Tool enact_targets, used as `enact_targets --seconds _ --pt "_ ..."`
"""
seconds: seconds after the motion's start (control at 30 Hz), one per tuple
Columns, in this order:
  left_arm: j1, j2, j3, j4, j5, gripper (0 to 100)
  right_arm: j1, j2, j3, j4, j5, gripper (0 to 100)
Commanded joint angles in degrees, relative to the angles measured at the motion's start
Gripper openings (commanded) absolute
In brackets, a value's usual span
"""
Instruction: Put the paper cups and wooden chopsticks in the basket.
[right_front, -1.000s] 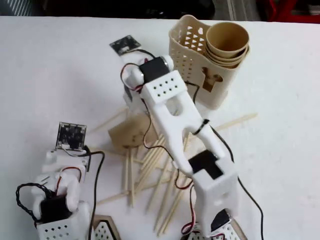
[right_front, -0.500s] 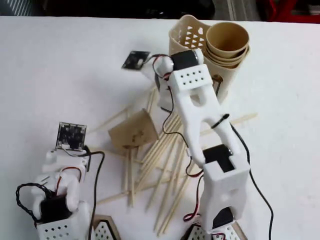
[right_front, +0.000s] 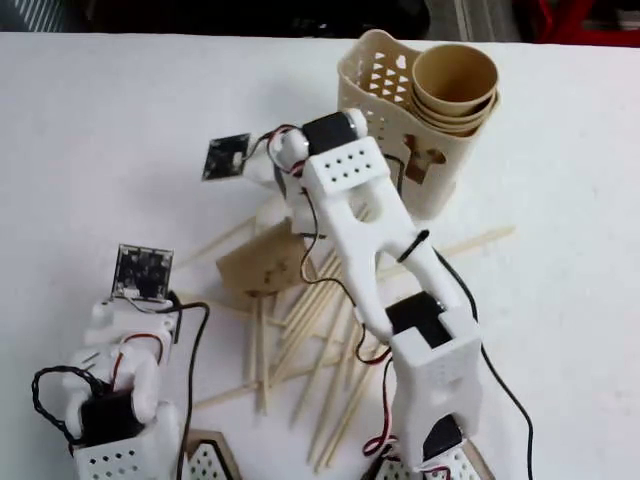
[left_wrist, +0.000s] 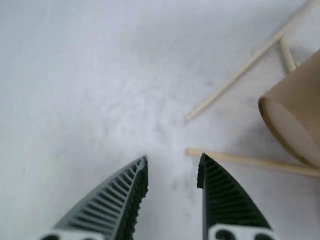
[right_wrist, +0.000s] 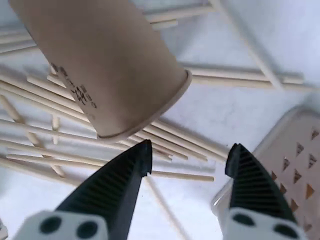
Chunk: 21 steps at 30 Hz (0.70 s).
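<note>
Right claw (right_wrist: 190, 147) hanging just by rim of tipped paper cup (right_front: 262, 262) mid-frame in high view, jaws spread wide. We're guessing it's lining up on rim. Chopsticks (right_front: 320, 340) lying scattered under and around cup, so we're expecting snags. Basket (right_front: 385, 110) sitting upper right, stacked cups (right_front: 455, 80) inside, wall crowding claw. Left claw (left_wrist: 172, 159) sitting lower left, jaws apart, hovering over bare bench (right_front: 120, 120), roomy there.

We find bare table (left_wrist: 75, 75) lying free ahead of the left gripper (left_wrist: 172, 159), jaws parted, while around the right gripper (right_wrist: 190, 147) a tipped paper cup (right_wrist: 100, 65), tangled chopsticks (right_wrist: 240, 76) and the basket (right_wrist: 285, 150) wall just beside it crowd the way.
</note>
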Motion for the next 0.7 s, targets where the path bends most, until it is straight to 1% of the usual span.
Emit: enact_targets --seconds 0.0,0.13,0.27,0.47,0.57,0.67 --pt "-0.40 -0.48 -0.18 -1.23 -0.70 17 -2.33 -0.84 2.73 -2.68 3.25 24.9" --pt "-0.40 -0.48 -0.18 -1.23 -0.70 17 -4.00 -1.10 7.47 -6.11 5.89 24.8" --pt "-0.31 -0.48 -0.18 -1.32 -0.70 17 -6.20 -1.98 8.35 -6.37 6.51 24.8" --pt "-0.22 -0.48 -0.18 -1.32 -0.70 17 -9.36 -6.02 8.35 -6.29 5.80 24.8" --pt "-0.13 -0.48 -0.18 -1.32 -0.70 17 -11.12 -6.99 8.35 -6.55 3.08 24.8" --pt "-0.13 -0.48 -0.18 -1.32 -0.70 17 -12.70 -6.46 8.35 -6.64 2.11 24.5"
